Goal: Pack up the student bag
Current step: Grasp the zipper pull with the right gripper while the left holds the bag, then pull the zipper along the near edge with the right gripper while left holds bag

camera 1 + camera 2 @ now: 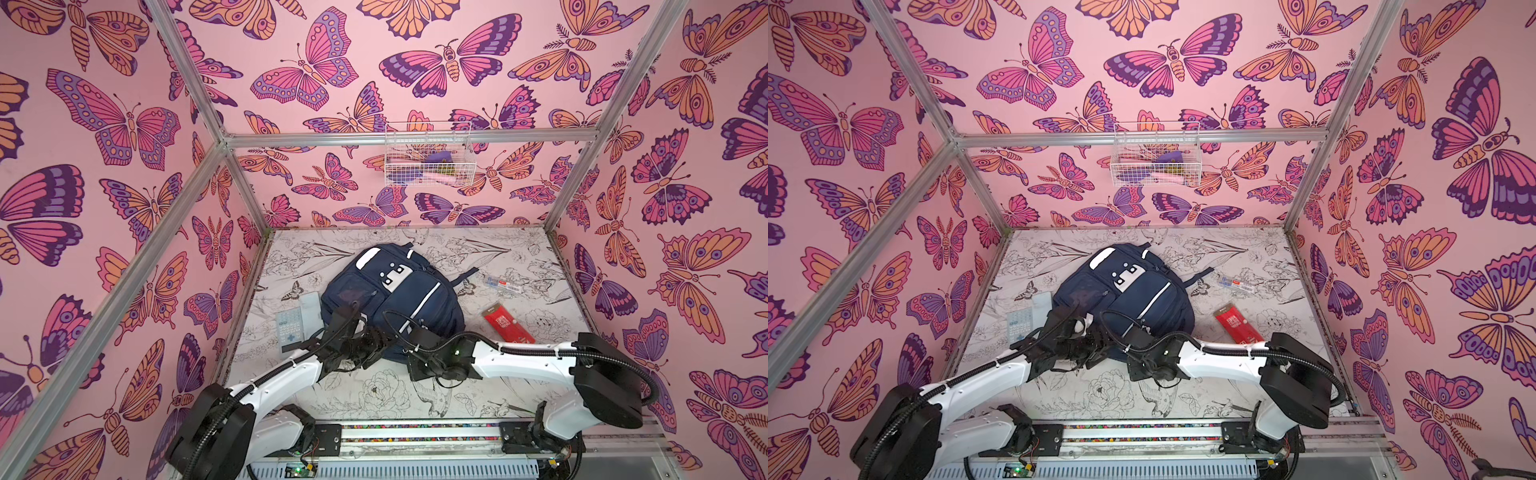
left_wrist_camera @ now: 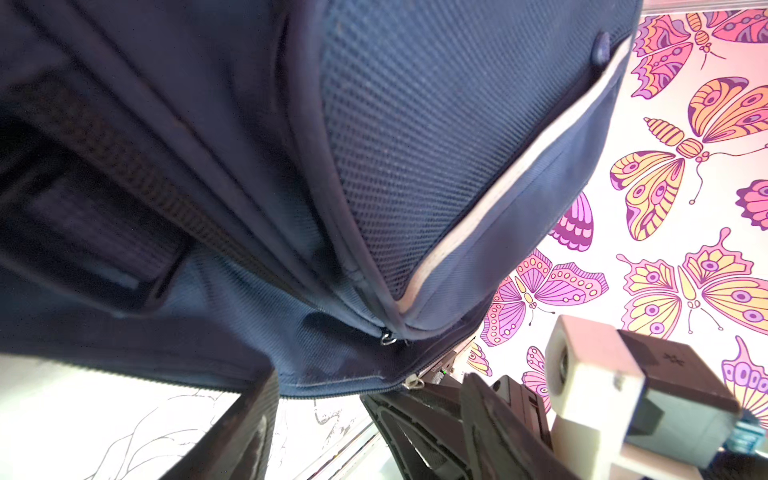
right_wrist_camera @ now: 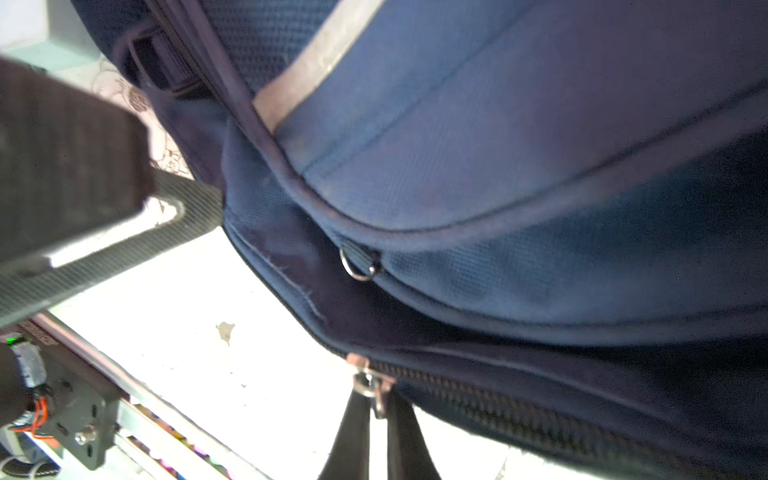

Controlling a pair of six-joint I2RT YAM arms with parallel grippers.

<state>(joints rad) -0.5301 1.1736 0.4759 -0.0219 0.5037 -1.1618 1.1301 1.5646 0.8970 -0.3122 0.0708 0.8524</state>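
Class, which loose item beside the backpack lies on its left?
The grey calculator; the red packet and the clear packet both lie right of the student bag.

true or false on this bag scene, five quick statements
1. The student bag lies on the table. True.
2. The right tool is shut on the bag's zipper pull. True.
3. The red packet lies left of the bag. False: it lies to the bag's right in a top view.
4. The left tool grips a strap. False: its jaws stand open at the bag's edge.
5. The wire basket is empty. False: it holds several items.
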